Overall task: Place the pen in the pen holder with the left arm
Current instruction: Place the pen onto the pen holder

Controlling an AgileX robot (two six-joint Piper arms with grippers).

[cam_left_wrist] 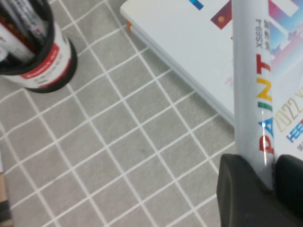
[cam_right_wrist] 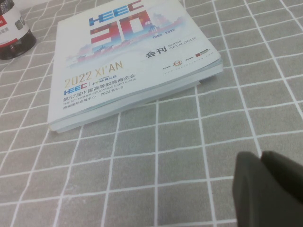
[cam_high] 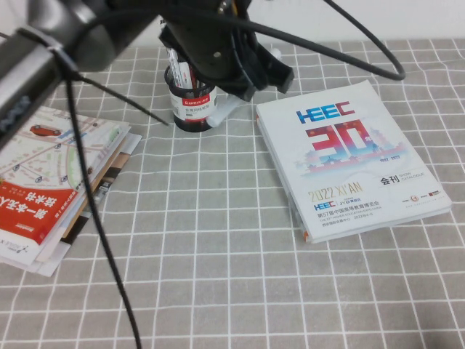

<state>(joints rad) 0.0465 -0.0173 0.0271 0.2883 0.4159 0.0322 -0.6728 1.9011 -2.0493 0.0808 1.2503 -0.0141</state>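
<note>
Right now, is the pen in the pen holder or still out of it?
Out. The left wrist view shows the pen clamped in the left hand, above the cloth and catalogue, with the pen holder off to one side.

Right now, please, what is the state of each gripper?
Left gripper, raised between the pen holder and the catalogue: closed on the pen.
Right gripper, low over the table beside the catalogue: closed, holding nothing.

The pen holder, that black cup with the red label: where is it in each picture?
High view: pen holder at the top, left of centre, under the left arm.
Left wrist view: upper left corner.
Right wrist view: upper left edge, partly cut off.
Shared landmark: the white HEEC catalogue beside it.
</note>
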